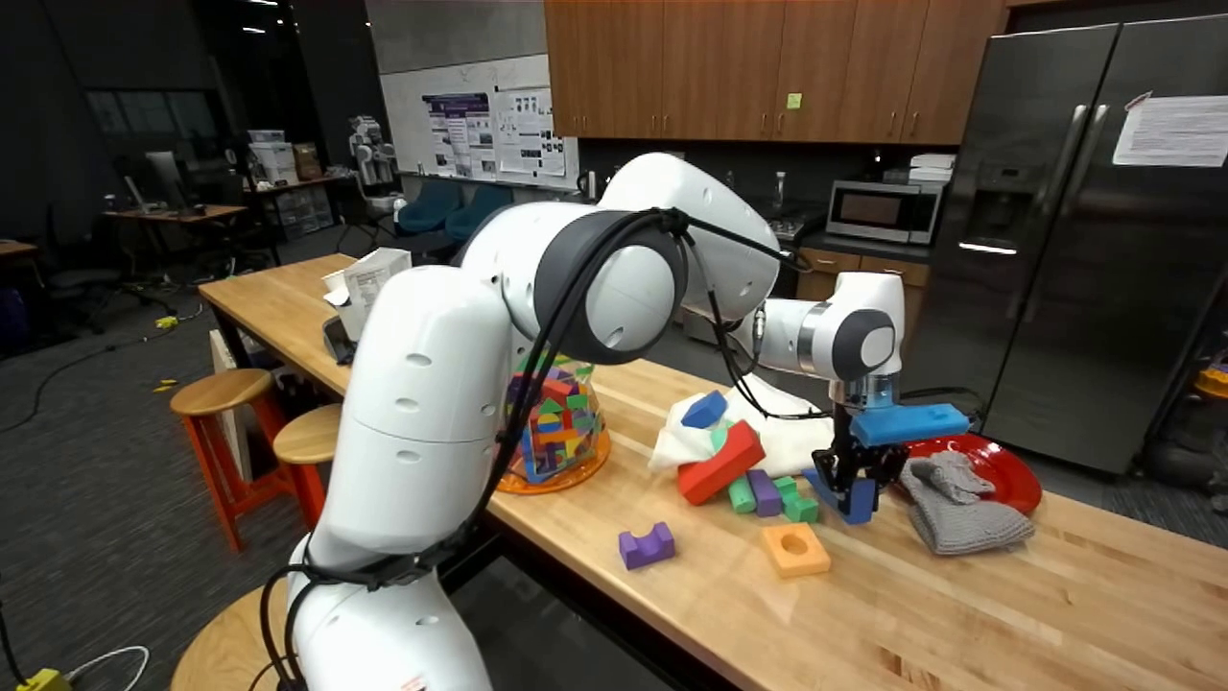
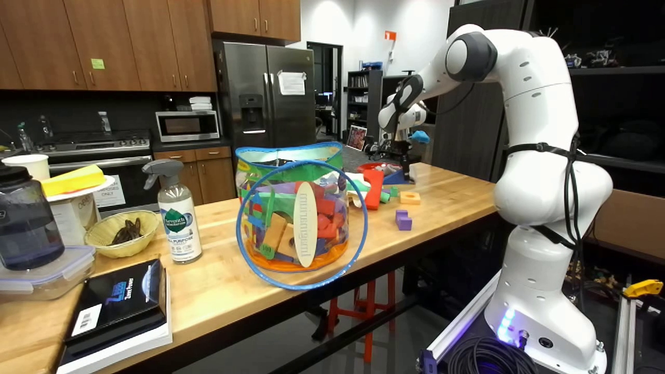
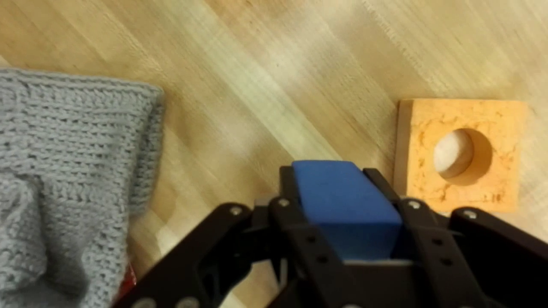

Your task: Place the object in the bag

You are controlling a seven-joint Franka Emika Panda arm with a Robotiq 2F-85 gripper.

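The blue wedge-like block (image 1: 861, 505) is held over the table top beside the other toy pieces. It also shows in an exterior view (image 2: 396, 178) and large in the wrist view (image 3: 346, 199). My gripper (image 1: 859, 491) points down with its fingers on both sides of the block; in the wrist view the gripper (image 3: 331, 173) has its pads against the block's sides. The see-through bag (image 2: 254, 170) stands upright, full of colourful toys, its round lid hanging open in front. The arm partly hides the bag (image 1: 587, 468) in an exterior view.
Near the gripper lie an orange square piece (image 1: 795, 550), a grey knit cloth (image 1: 969, 518), a red bowl (image 1: 1019, 485), a red block (image 1: 721, 463), green pieces (image 1: 796, 499) and another blue block (image 1: 705, 410) on white cloth (image 1: 796, 437). A purple piece (image 1: 647, 545) and spray bottle (image 2: 180, 223) stand nearer the bag.
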